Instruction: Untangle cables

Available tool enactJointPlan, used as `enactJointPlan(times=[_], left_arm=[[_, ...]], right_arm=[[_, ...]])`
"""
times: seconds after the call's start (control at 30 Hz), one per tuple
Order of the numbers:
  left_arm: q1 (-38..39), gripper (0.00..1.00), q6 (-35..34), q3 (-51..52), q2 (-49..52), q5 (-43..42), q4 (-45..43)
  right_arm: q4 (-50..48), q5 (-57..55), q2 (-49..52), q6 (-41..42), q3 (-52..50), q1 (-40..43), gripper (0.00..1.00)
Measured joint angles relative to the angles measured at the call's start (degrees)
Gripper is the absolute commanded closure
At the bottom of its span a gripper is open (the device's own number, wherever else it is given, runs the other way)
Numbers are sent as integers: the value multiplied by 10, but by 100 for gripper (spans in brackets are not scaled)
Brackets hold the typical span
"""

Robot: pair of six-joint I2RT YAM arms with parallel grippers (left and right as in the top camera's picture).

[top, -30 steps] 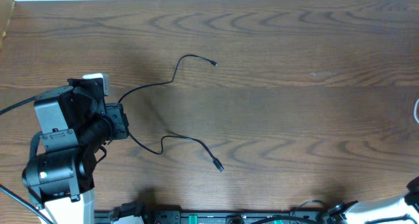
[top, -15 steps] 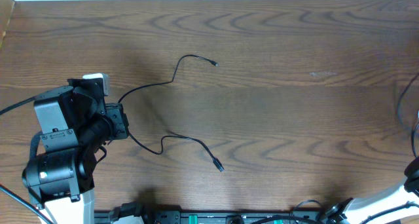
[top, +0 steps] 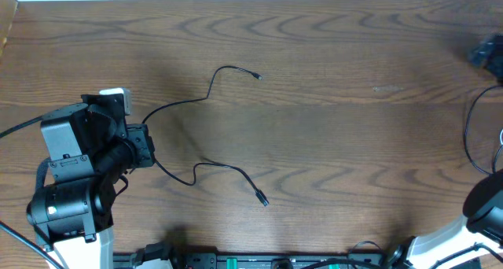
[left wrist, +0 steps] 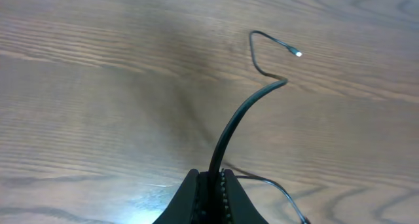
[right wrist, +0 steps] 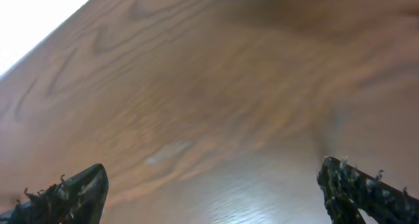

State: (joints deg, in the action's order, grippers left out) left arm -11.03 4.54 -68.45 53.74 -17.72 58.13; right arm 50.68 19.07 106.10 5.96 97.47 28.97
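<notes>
The left fingers (left wrist: 190,196) pinch the black cable (left wrist: 229,126) mid-length, probably to anchor it; its two ends trail loose over the bench (top: 354,143), well apart. The right fingers (right wrist: 72,194) gape wide, holding nothing, seemingly free to take a strand.
</notes>
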Motion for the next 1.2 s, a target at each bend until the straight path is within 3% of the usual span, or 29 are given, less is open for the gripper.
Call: enactJointPlan(times=[0.27,0.43,0.63,0.83,0.87,0.93,1.0,1.03,1.07,1.2], left_arm=[[2,93,25,0,14,-105,35],[32,93,50,0,36,-184,-9],[114,92,62,0,88,-259,-133],[168,93,59,0,177,-201,-207],[169,88,58,0,195,-193,-218],[171,50,54,0,227,-182,-232],[171,32,33,0,254,-176,-235],[171,18,26,0,262,-173,-232],[171,10,17,0,269,-170,-224],[171,5,-5,0,273,-156,-186]], right_arm=[[73,133,0,-221,0,-160,1],[122,162,0,-330,0,-260,1],[134,163,0,-393,0,-377,1],[169,122,0,-410,0,-476,1],[177,114,0,-411,0,-490,1],[190,96,-2,-413,0,-518,1],[198,77,-5,-414,0,-544,1],[200,67,-7,-414,0,-555,1],[201,58,-9,-414,0,-564,1],[201,13,-17,-414,0,-597,1]])
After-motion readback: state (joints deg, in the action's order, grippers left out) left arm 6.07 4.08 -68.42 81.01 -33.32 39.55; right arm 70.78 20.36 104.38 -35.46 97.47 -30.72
